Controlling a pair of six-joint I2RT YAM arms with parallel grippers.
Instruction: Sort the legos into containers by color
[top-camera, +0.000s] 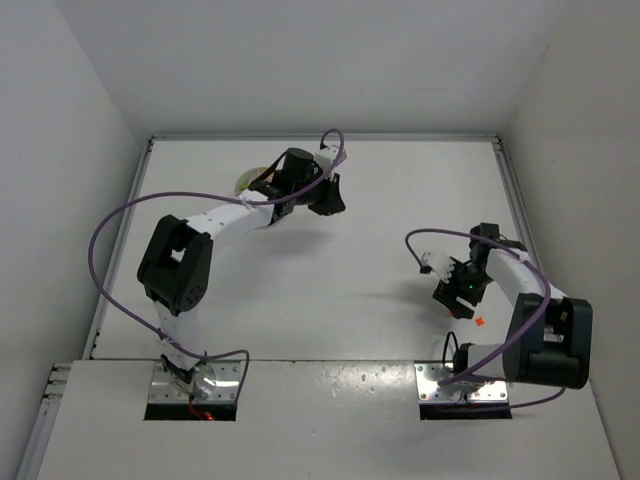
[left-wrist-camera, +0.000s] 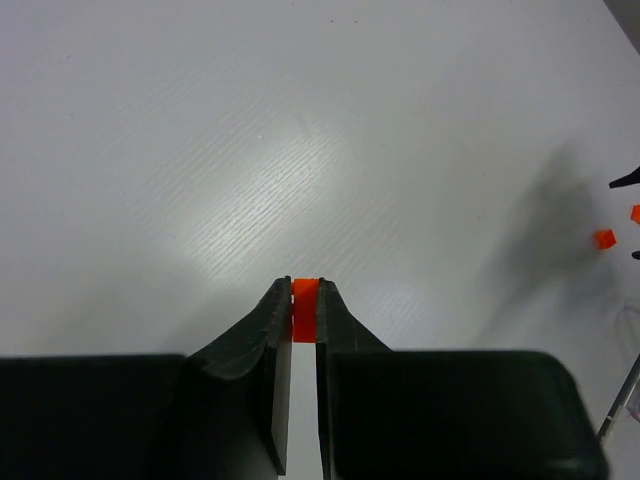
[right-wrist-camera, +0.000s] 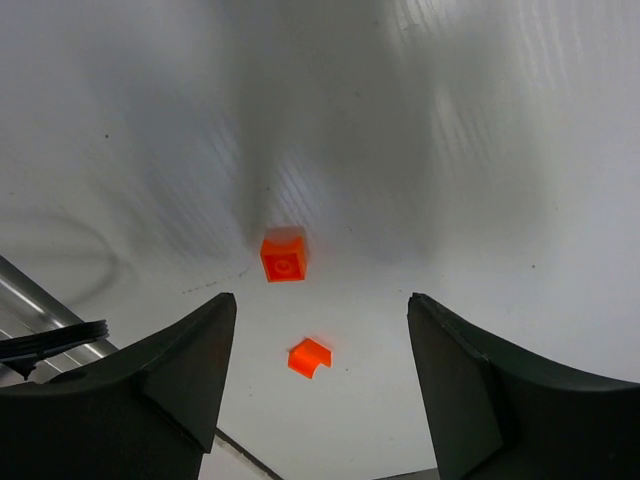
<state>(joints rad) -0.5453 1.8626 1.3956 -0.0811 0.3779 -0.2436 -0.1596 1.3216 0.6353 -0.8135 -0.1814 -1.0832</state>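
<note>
We are pinching a tiny orange plastic brick (left-wrist-camera: 304, 318) in the left gripper (left-wrist-camera: 304, 292), next centring it over the round white plastic dish (top-camera: 246, 182) nearby, the right gripper (right-wrist-camera: 320, 305) gaping empty.

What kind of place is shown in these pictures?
Probably a robot test cell in a lab: a white table boxed in by plain white walls, a left arm and right arm bolted at its near edge, and tiny orange legos to sort.
</note>
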